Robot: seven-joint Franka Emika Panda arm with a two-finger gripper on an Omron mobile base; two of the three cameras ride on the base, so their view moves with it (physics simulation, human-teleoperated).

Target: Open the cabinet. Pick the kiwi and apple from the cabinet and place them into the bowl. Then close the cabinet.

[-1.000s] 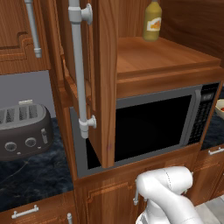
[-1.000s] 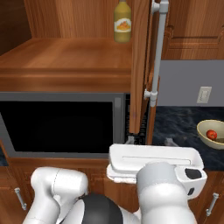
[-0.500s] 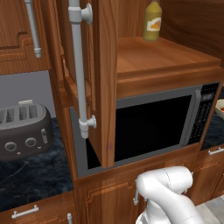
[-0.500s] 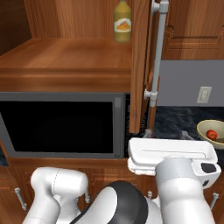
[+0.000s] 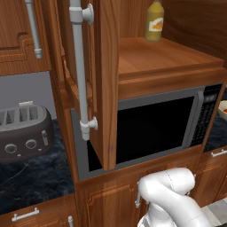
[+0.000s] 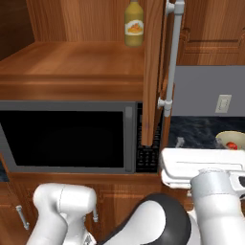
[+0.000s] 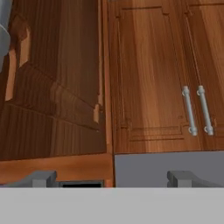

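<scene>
The cabinet [image 5: 164, 57] stands open, its left door [image 5: 104, 80] and right door [image 6: 152, 72] swung out toward me, each with a long silver bar handle [image 6: 172, 57]. Its shelf holds a yellow bottle [image 6: 134, 24]. The cream bowl [image 6: 228, 139] sits on the dark counter at the right, with the red apple [image 6: 231, 145] in it. The kiwi is hidden from me. My hand [image 6: 206, 167] hovers low, in front of the counter left of the bowl. In the hand view my gripper [image 7: 113, 179] is open and empty, looking up at the right door [image 7: 57, 87].
A microwave [image 5: 155, 128] fills the space under the cabinet shelf. A dark toaster [image 5: 24, 133] sits on the counter at the left. Another wall cabinet with paired silver handles [image 7: 197, 109] hangs to the right, and low cabinets [image 5: 106, 199] run below the counter.
My hand has slid to the right and slightly up in the right base view, nearer the bowl. The cabinet doors, bottle and bowl have not moved.
</scene>
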